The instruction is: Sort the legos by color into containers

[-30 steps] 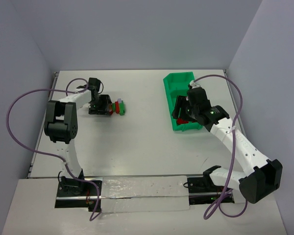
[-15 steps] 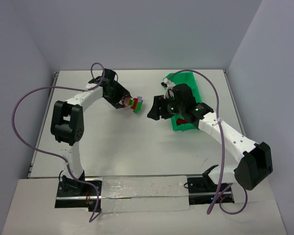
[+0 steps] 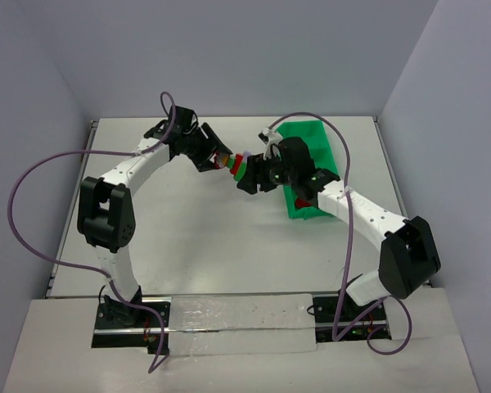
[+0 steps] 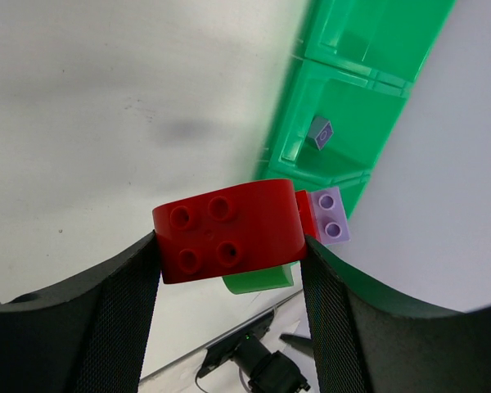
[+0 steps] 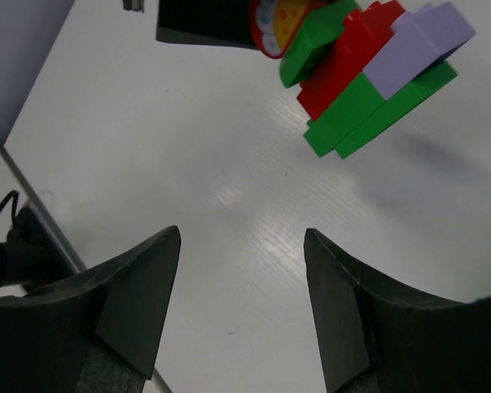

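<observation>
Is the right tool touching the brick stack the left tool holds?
Apart. The right wrist view shows bare table between the right tool and the brick stack.

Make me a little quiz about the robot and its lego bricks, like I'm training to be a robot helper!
1. True or false: the right claw is gripping something.
2. Which colour is the big brick pinched in the left claw? A red, B blue, C yellow.
3. In the left wrist view, what colour is the small brick lying in the tray?

Key: 1 false, its jaws stand apart with nothing between them. 2 A. 3 purple.
</observation>
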Robot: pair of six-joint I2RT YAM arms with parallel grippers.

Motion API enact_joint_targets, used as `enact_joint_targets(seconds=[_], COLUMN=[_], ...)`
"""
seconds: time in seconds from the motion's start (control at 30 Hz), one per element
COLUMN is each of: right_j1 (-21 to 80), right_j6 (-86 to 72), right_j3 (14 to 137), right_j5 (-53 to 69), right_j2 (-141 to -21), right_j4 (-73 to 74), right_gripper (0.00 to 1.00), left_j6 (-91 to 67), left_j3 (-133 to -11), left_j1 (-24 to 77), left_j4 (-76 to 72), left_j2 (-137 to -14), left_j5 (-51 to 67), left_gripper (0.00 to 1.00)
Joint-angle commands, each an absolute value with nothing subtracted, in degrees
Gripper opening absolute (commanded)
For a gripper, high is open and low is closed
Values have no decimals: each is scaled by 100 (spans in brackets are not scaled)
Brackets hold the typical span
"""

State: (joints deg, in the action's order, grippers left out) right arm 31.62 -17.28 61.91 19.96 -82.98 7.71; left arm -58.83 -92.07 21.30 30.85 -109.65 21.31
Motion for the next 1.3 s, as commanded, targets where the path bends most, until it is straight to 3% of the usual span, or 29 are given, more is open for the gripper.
enact_joint_targets(seconds=[0.0, 0.33, 1.27], right_j1=[3154, 2855, 2619], right_j6=[-1315, -536, -738], right_j3=[6415, 5397, 5326], right_j5=[1502, 2253, 2470], right_j2=[-8402, -7931, -8543], right_j4=[711, -696, -1854], right_gripper=[70, 70, 84], left_j6=[-5525, -4657, -4157], left_j3=[-9397, -9579, -9492], left_j1=[2127, 2065, 1991], left_j4=[2894, 3356, 3160], left_j2=[-10776, -10800, -10314], left_j5=[2462, 2921, 3990], left_gripper=[0, 0, 0])
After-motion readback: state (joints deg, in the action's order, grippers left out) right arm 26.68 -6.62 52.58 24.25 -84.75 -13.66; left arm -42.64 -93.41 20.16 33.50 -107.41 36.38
